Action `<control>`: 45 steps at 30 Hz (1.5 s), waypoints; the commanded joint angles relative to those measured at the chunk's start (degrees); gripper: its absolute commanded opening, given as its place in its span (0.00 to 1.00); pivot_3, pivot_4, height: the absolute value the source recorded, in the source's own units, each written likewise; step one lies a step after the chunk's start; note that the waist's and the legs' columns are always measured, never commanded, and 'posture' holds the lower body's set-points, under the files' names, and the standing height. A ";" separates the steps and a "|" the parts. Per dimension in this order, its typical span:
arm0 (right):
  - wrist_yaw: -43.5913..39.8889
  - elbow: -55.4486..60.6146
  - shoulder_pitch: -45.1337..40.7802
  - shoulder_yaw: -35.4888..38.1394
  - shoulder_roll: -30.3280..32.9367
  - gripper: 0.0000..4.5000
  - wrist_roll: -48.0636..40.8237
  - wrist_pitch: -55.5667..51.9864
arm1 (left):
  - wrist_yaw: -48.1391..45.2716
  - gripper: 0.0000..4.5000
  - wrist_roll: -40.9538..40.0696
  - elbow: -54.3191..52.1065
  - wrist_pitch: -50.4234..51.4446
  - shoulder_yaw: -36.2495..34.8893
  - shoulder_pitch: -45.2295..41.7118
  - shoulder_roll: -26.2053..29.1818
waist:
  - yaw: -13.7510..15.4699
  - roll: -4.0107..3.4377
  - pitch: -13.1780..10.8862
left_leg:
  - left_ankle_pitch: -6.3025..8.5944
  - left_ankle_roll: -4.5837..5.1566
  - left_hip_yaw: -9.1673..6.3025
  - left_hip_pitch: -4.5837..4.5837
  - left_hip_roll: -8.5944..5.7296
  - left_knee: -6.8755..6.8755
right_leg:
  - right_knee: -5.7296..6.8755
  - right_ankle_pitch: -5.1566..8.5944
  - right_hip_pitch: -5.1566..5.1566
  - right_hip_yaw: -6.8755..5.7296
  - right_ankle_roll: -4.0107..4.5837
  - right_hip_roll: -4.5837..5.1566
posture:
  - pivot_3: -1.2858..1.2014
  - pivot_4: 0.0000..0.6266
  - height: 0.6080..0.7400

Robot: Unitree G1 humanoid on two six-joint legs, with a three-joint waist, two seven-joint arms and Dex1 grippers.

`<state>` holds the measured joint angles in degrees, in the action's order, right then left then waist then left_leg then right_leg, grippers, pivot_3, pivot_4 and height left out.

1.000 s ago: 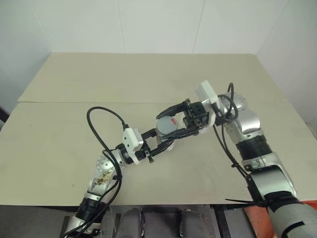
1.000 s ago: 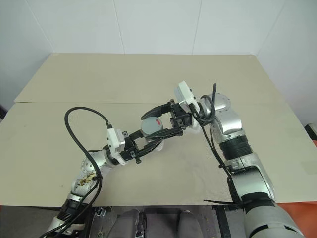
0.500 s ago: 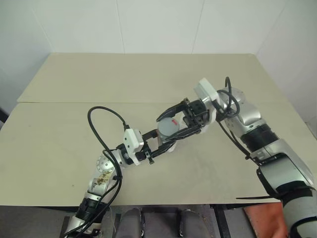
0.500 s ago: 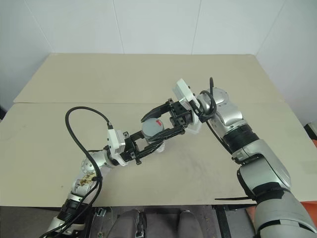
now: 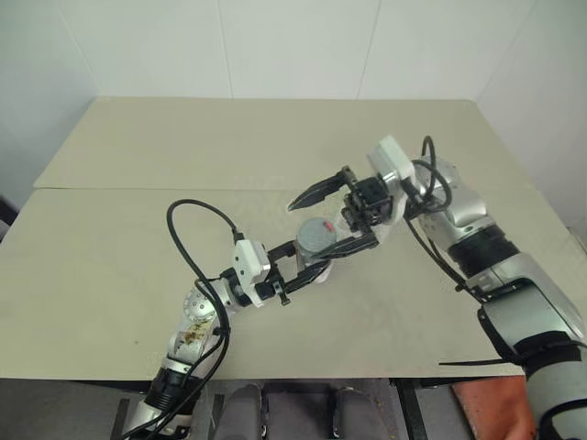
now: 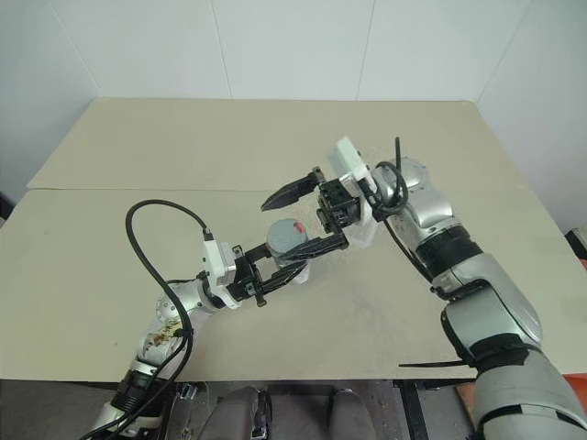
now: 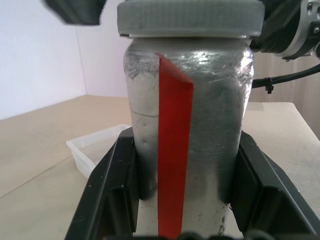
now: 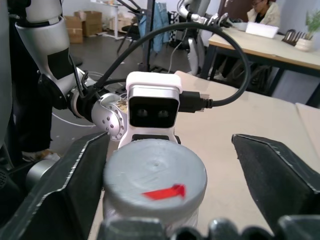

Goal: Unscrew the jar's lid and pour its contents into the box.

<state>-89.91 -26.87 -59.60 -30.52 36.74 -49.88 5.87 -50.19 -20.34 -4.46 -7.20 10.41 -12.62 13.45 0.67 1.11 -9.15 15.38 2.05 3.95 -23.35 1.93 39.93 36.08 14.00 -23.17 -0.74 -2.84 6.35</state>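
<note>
On my left, the left claw (image 5: 307, 266) is clamped around the body of the small silver-grey cylindrical jar with a red label strip (image 7: 187, 145), held upright above the pale bench (image 5: 138, 229). Its flat grey ridged lid with a red mark (image 8: 155, 175) is seated on top. The right claw (image 5: 332, 218) straddles the lid, fingers spread clear of it. Rigid and probably slick; I'd grip the lid's ridged rim. The clear plastic tray (image 7: 95, 150) waits beyond.
</note>
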 commanded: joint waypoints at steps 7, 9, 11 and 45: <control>3.23 15.41 12.26 16.09 0.30 0.99 6.07 -0.15 | 1.09 0.44 0.30 -1.23 -0.63 0.31 -0.09 -0.99 | 0.00 0.00 0.00 | 0.00 0.00 0.00 0.00 0.00 0.00 | 0.02 0.00 0.00 0.01 0.00 0.00 | 0.52 0.24 1.00; 8.23 19.48 14.90 18.21 -0.26 0.99 8.70 -0.92 | 1.46 0.44 0.58 -0.75 -0.83 0.31 -0.45 -1.27 | -0.06 0.00 0.00 | 0.00 0.00 0.00 0.01 0.01 0.00 | 0.02 0.00 0.00 0.01 0.00 -0.01 | 0.52 0.24 1.00; 12.40 23.05 16.99 19.86 -1.31 0.99 10.45 -2.04 | 1.83 0.44 1.00 -0.25 -1.02 0.33 -0.81 -1.55 | -0.08 0.00 0.00 | 0.00 -0.01 0.00 0.03 0.00 0.00 | 0.03 0.00 0.00 0.01 0.00 -0.02 | 0.52 0.24 1.00; 23.25 32.06 23.51 24.66 -5.84 0.99 21.89 -7.11 | 2.24 0.44 2.45 1.00 -2.53 0.54 -1.04 -2.42 | -0.02 0.00 0.00 | -0.01 -0.01 0.01 0.03 -0.08 0.00 | 0.00 0.00 0.03 0.01 0.00 -0.07 | 0.52 0.24 1.00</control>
<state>-66.61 3.33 -36.08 -8.20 30.18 -27.74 -1.16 -47.33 -17.83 -2.19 -7.66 10.72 -13.15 11.23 0.65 1.11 -9.14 15.37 2.04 3.96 -23.31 1.85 39.94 36.08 14.00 -23.13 -0.73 -2.84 6.28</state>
